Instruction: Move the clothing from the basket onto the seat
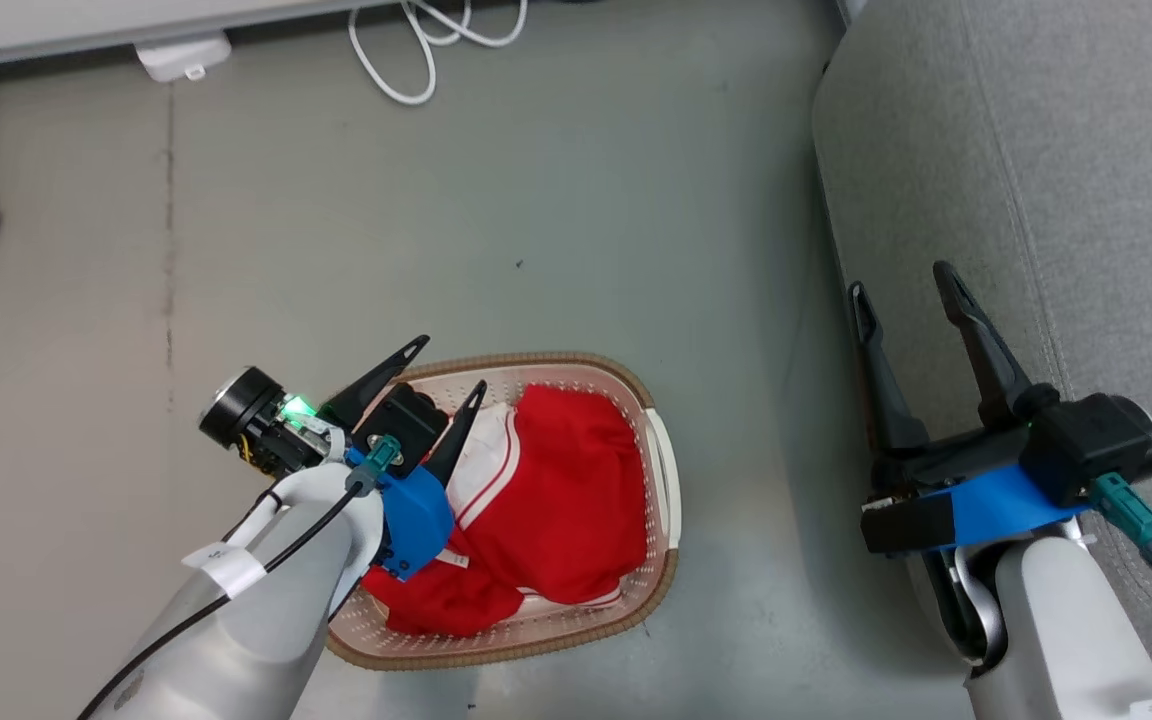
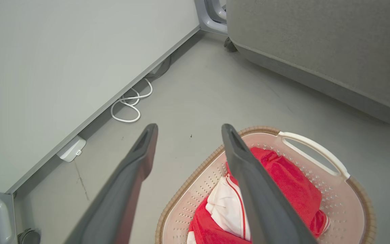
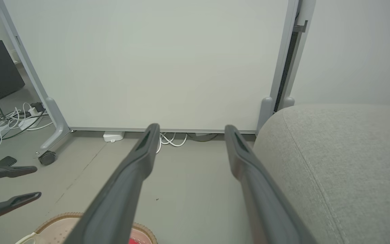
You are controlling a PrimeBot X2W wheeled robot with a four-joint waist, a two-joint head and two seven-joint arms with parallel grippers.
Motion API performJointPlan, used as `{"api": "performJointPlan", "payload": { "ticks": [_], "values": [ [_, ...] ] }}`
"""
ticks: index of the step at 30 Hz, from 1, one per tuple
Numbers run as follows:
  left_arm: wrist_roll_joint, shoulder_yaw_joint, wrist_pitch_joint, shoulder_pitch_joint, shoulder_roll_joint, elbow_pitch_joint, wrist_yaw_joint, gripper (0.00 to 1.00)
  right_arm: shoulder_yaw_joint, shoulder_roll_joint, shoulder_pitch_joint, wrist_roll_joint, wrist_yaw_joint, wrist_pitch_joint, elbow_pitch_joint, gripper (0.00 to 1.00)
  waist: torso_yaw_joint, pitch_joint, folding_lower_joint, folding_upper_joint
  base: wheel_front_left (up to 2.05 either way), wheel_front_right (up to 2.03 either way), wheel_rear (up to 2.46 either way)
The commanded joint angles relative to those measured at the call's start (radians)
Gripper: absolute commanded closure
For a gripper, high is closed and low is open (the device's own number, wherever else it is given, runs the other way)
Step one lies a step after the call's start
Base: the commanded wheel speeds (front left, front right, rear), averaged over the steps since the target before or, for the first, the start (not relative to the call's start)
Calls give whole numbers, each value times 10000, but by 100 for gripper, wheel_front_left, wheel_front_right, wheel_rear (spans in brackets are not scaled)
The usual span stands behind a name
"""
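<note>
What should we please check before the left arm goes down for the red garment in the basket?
1. Left gripper open: ok, fingers spread, nothing between them.
2. Bright red fabric garment in the cream-white perforated plastic basket: ok, bunched inside.
3. Left gripper centred over the garment: not ok; in the left wrist view one finger lies over the floor outside the rim.
4. Height above the garment: cannot tell.
5. Light grey upholstered seat cushion free: ok where visible.
6. Right gripper clear of the basket: ok, open beside the seat cushion.
</note>
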Motion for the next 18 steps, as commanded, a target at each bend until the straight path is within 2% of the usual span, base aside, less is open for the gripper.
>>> {"api": "performJointPlan", "payload": {
  "ticks": [1, 11, 18],
  "values": [
    [-154, -875, -31, -592, 175, 601, 0, 0, 127, -35, -419, 36, 22, -39, -134, 0, -420, 1090, -2, 0, 0, 0, 0],
    [-818, -3961, 169, -1731, 446, 2577, 0, 0, 248, -32, -1125, -15, 20, -39, -559, 0, -902, 2542, -2, 0, 0, 0, 0],
    [-1422, -5422, 1102, -2512, 562, 3415, 0, 0, 350, -30, -1424, 126, 21, -39, -815, 0, -1159, 3447, -2, 0, 0, 0, 0]
  ]
}}
